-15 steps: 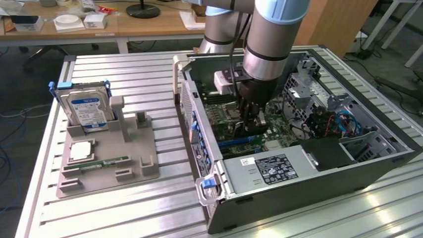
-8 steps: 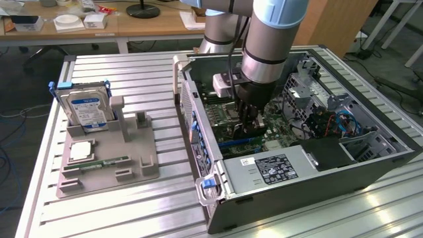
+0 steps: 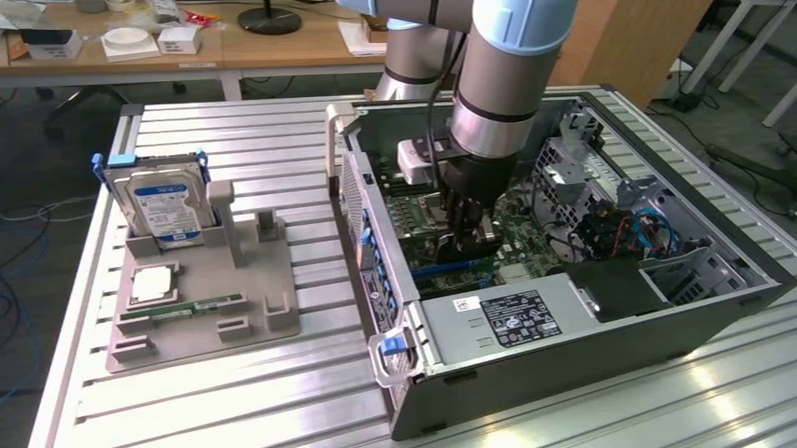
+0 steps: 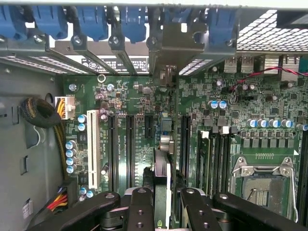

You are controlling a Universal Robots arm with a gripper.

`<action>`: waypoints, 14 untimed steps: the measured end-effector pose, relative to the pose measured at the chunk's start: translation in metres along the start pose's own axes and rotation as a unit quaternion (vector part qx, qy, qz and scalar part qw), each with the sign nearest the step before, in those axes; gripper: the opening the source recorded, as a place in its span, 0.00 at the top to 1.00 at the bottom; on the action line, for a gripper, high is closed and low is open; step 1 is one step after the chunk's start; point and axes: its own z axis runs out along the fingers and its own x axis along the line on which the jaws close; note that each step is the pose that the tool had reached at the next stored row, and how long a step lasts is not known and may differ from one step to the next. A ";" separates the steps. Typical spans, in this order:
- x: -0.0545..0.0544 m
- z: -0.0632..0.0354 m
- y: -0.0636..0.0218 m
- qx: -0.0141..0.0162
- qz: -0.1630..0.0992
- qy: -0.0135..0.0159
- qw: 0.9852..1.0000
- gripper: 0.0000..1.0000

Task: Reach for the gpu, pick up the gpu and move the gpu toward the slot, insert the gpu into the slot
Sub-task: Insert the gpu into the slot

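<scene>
Wrist view is showing the gripper (image 4: 163,204) partly closed, clamping the gpu (image 4: 162,168) edge-on just above the long slots (image 4: 130,144) of the motherboard (image 4: 139,96), so keeping it upright and square is seeming key.

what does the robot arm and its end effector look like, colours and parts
The arm is a silvery-grey cylinder with a light blue joint cap and a black band near the wrist. A thin dark cable runs alongside it, and a pale boxy module sits at the wrist. The end effector is black; its fingers are jointed bars with round pivot pins.
</scene>
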 end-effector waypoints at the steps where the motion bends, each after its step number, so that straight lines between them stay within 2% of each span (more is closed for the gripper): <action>1: 0.000 0.0001 0.0003 0.000 0.000 0.000 1.000 0.74; 14: 0.000 0.0023 0.0006 0.000 0.000 0.000 1.000 0.74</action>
